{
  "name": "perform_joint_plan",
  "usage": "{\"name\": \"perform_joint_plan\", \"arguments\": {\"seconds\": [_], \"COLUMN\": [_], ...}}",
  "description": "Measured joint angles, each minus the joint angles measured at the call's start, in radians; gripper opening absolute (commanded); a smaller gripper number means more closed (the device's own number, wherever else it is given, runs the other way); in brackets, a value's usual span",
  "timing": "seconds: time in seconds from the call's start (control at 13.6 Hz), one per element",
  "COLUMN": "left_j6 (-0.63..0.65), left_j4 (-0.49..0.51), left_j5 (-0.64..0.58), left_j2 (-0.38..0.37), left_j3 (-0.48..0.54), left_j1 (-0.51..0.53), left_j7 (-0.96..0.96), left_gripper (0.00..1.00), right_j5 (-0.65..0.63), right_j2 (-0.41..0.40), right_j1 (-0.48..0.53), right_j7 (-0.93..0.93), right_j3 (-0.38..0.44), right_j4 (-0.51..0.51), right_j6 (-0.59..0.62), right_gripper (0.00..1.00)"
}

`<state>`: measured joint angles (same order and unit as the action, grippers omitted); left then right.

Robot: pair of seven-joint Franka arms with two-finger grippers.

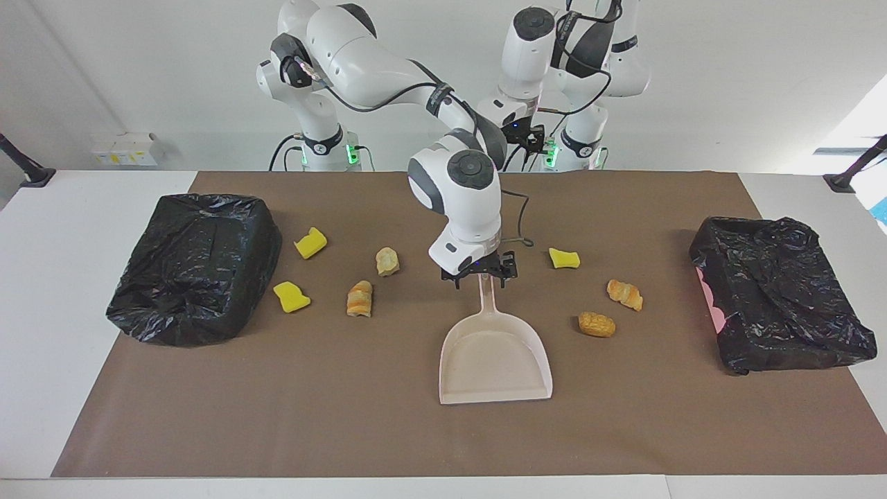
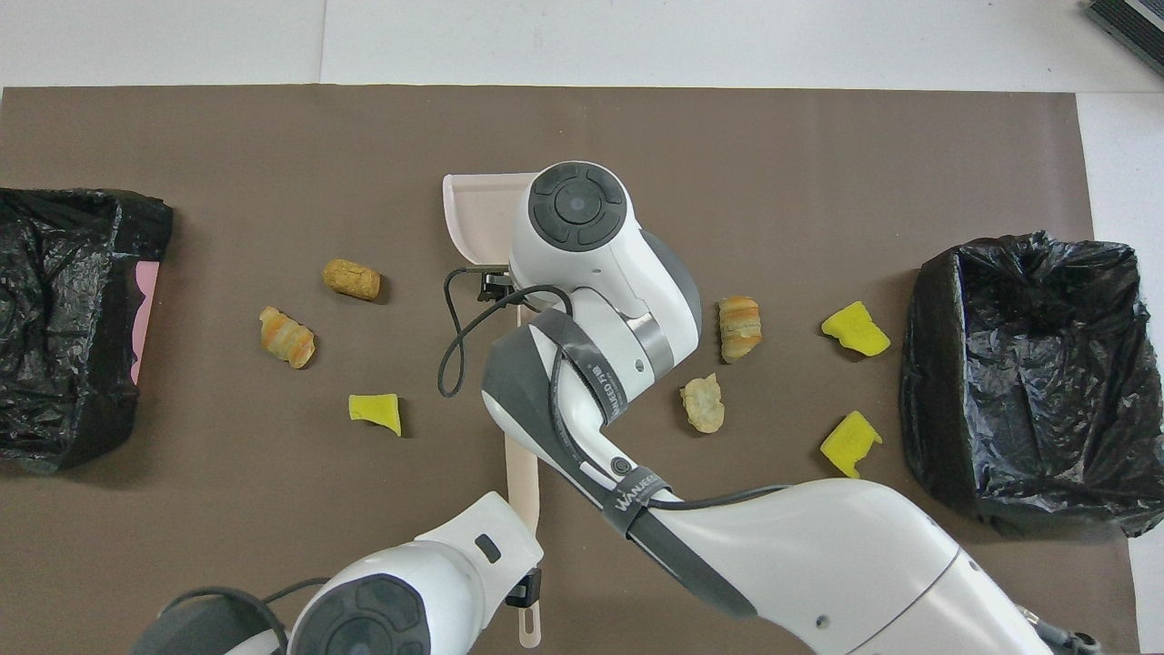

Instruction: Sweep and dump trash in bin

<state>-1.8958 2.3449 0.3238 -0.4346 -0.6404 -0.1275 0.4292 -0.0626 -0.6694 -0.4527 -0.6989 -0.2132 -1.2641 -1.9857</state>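
Dustpan [image 1: 495, 360], thin stiff plastic, prob light & slippery: grab handle below right gripper [image 1: 479, 276] fingers, spread wide, holding nothing; left gripper [image 2: 526, 588] likewise, empty.

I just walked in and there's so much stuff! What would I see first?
Probably the right gripper, open, down over the dustpan handle in the middle of the mat. Next, yellow and tan trash scattered on both sides of it, and a black-bagged bin at each end.
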Motion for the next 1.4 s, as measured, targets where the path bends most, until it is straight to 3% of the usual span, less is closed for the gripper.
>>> {"name": "perform_joint_plan", "arguments": {"seconds": [0.52, 0.74, 0.81, 0.89, 0.96, 1.03, 1.11, 1.25, 1.33, 1.4], "left_j6": [-0.258, -0.341, -0.353, -0.36, -0.363, -0.364, -0.364, -0.364, -0.364, -0.364], "left_j4": [0.166, 0.188, 0.188, 0.187, 0.187, 0.187, 0.187, 0.187, 0.186, 0.186], "left_j5": [0.055, 0.056, 0.056, 0.056, 0.056, 0.056, 0.056, 0.056, 0.056, 0.056], "left_j2": [0.021, 0.105, 0.131, 0.149, 0.158, 0.16, 0.16, 0.16, 0.16, 0.16], "left_j3": [-0.21, -0.232, -0.231, -0.228, -0.227, -0.227, -0.227, -0.227, -0.227, -0.226], "left_j1": [-0.003, -0.003, -0.002, -0.002, -0.001, 0.0, 0.0, 0.0, 0.001, 0.001], "left_j7": [0.129, 0.151, 0.151, 0.151, 0.151, 0.151, 0.151, 0.151, 0.151, 0.151], "left_gripper": [0.99, 0.82, 0.73, 0.62, 0.52, 0.42, 0.38, 0.38, 0.39, 0.4], "right_j5": [-0.042, -0.042, -0.042, -0.042, -0.042, -0.042, -0.042, -0.042, -0.042, -0.042], "right_j2": [-0.021, -0.021, -0.021, -0.021, -0.021, -0.021, -0.021, -0.02, -0.019, -0.018], "right_j1": [-0.005, -0.009, -0.011, -0.013, -0.013, -0.013, -0.013, -0.013, -0.013, -0.013], "right_j7": [-0.002, -0.003, -0.003, -0.003, -0.003, -0.003, -0.003, -0.006, -0.006, -0.006], "right_j3": [0.0, 0.0, 0.0, 0.0, 0.0, 0.0, 0.0, -0.001, -0.001, -0.001], "right_j4": [-0.006, -0.023, -0.031, -0.039, -0.044, -0.046, -0.046, -0.046, -0.045, -0.045], "right_j6": [0.0, -0.005, -0.018, -0.029, -0.033, -0.033, -0.033, -0.035, -0.035, -0.035], "right_gripper": [0.8, 0.76, 0.62, 0.22, 0.0, 0.0, 0.0, 0.0, 0.14, 0.4]}}
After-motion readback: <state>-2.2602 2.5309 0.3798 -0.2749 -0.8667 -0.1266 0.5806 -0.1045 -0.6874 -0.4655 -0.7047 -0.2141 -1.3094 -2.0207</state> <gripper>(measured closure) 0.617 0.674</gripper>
